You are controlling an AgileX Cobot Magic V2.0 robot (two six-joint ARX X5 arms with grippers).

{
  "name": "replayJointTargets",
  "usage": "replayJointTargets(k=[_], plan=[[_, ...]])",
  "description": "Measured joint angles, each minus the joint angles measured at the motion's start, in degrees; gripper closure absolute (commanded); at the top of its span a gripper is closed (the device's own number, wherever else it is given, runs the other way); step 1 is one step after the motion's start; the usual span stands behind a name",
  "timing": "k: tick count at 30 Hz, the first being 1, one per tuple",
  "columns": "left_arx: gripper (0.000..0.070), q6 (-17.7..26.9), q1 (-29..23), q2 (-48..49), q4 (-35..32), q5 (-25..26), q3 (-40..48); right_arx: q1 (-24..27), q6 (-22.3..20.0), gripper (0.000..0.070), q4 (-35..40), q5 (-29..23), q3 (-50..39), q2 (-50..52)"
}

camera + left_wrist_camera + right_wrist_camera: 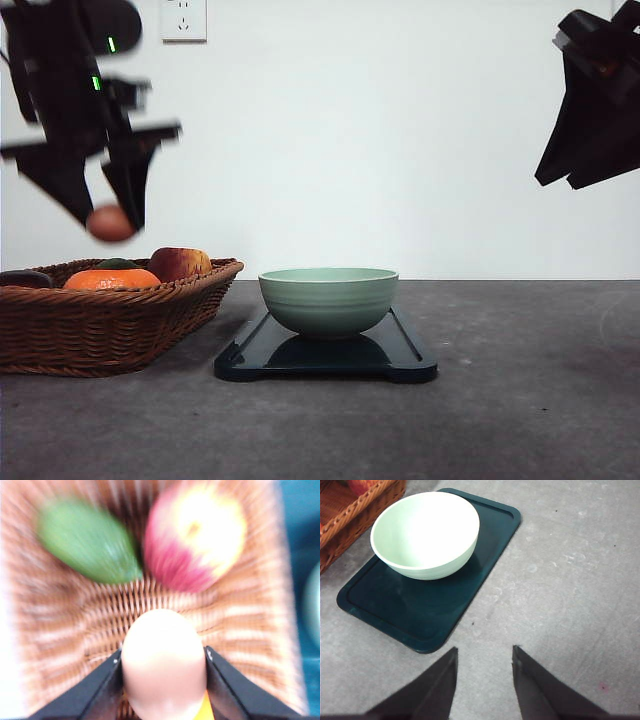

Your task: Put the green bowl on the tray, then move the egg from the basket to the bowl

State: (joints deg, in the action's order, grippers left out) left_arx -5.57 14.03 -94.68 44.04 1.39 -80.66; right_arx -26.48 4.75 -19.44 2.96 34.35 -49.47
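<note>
The green bowl (328, 298) stands upright on the dark tray (405, 352) at the table's middle; it looks empty in the right wrist view (426, 532), where the tray (420, 612) lies under it. My left gripper (110, 215) hangs above the basket (100, 325), shut on the egg (110, 223). Up close, the egg (164, 662) sits between both black fingers (97, 685), over the basket floor (75, 640). My right gripper (483, 662) is open with nothing in it, raised at the far right (570, 180) above bare table beside the tray.
In the basket lie a red-yellow apple (180, 263), an orange fruit (112, 279) and a green fruit (87, 542). The basket's corner (355, 510) nearly touches the tray. Grey tabletop (520, 400) spreads to the right of the tray. A wall socket (184, 20) is behind.
</note>
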Motion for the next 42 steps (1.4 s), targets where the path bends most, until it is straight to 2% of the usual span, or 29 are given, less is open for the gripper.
replayJointTargets(k=[4, 10, 13, 22, 27, 32, 42], plan=[[0.0488, -0.50, 0.19, 5.27, -2.35, 1.87, 0.00, 0.00, 0.00, 0.0487, 0.00, 0.00, 0.00, 0.00], [0.0485, -2.53, 2.47, 9.37, -10.87, 10.40, -0.04, 0.00, 0.00, 0.0487, 0.00, 0.00, 0.00, 0.00], [0.0482, -3.50, 4.85, 9.28, -14.84, 11.58, -0.07, 0.00, 0.00, 0.0487, 0.00, 0.00, 0.00, 0.00], [0.0482, -4.20, 12.82, 5.12, -23.01, 11.51, -0.07, 0.00, 0.01, 0.0487, 0.00, 0.00, 0.00, 0.00], [0.0482, -3.91, 16.23, 1.21, -24.37, 7.86, -0.07, 0.00, 0.00, 0.0487, 0.00, 0.00, 0.00, 0.00], [0.0482, -2.30, 18.39, -2.77, -26.49, 4.65, -0.07, 0.00, 0.00, 0.0487, 0.00, 0.02, 0.00, 0.00], [0.0482, -1.49, 19.97, -9.57, -29.27, 4.48, -0.07, 0.00, 0.01, 0.0487, 0.00, 0.01, 0.00, 0.00]])
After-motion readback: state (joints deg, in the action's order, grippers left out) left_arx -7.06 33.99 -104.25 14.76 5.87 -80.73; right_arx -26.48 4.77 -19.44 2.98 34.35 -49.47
